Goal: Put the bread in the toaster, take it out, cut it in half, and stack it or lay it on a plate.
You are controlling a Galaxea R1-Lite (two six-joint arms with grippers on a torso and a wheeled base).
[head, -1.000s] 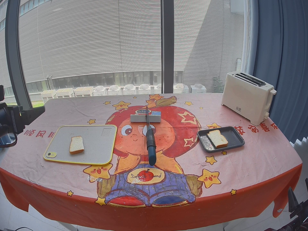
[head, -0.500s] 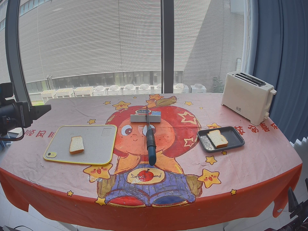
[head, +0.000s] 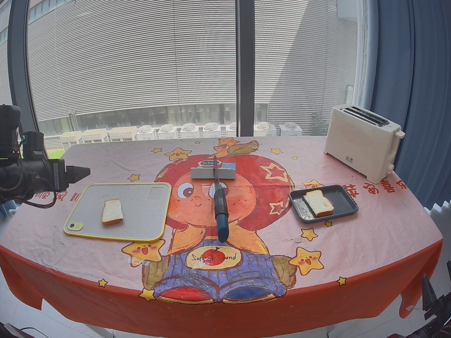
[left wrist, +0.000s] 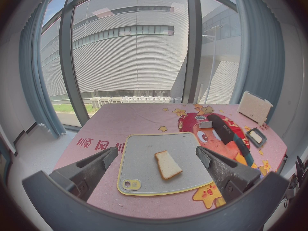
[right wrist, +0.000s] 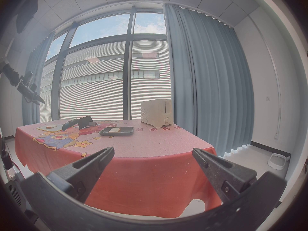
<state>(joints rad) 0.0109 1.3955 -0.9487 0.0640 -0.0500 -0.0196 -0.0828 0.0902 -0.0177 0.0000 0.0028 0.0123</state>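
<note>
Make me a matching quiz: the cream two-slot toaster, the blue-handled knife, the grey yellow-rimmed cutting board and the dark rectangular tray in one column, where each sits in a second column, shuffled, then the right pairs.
1. cream two-slot toaster
2. blue-handled knife
3. grey yellow-rimmed cutting board
4. dark rectangular tray

A. centre, blade across a small grey block
B. far right, near the blue curtain
C. robot's left side, under the left bread slice
D. right of the knife, under the right bread slice

Pairs: 1-B, 2-A, 3-C, 4-D.
</note>
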